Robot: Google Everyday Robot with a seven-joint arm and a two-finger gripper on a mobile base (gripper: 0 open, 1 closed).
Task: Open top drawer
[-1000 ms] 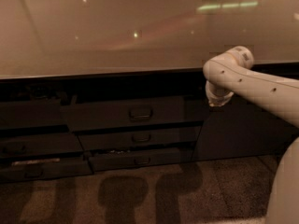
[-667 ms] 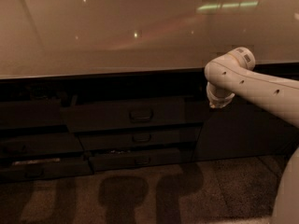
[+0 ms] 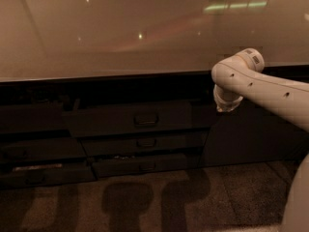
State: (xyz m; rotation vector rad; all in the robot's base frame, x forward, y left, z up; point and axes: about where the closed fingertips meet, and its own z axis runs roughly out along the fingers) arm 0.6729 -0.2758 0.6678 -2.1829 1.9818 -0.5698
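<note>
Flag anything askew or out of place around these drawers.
Nothing looks spilled or damaged. One oddity: a pale strip shows along the top edge of the lower-left drawer front, which may sit slightly ajar. The top drawer looks level; the end effector hangs to its right, clear of it.

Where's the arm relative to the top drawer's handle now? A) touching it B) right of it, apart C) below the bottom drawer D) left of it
B: the arm hangs right of the handle on the top drawer, clear of it; the gripper is in view.
</note>
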